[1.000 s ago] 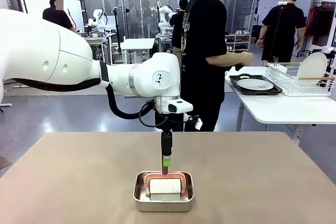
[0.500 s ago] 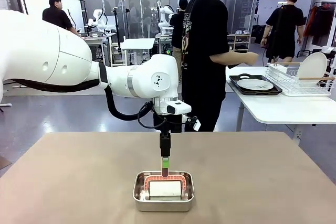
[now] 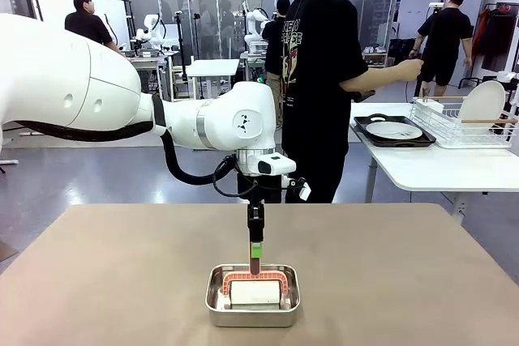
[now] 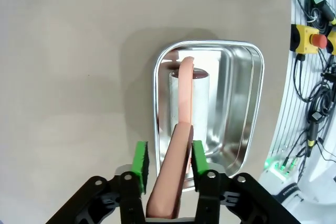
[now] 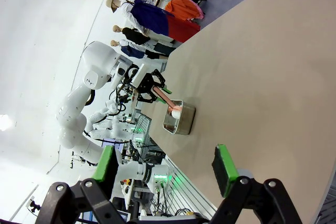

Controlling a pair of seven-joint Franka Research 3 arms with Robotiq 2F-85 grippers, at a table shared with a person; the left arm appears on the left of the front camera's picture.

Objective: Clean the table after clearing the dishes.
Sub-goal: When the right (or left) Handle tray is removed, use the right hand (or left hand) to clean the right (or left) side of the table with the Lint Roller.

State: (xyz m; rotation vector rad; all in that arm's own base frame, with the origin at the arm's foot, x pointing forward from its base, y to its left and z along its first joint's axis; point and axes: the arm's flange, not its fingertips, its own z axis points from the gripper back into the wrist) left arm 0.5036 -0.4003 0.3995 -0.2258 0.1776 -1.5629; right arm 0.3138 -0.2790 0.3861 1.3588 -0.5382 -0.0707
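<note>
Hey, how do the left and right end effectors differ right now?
The left end effector is shut on the pink handle; the right end effector is open and holds nothing. The left one is above the steel pan, while the right one hangs over bare table, well away from that pan. Both have green pads.
</note>
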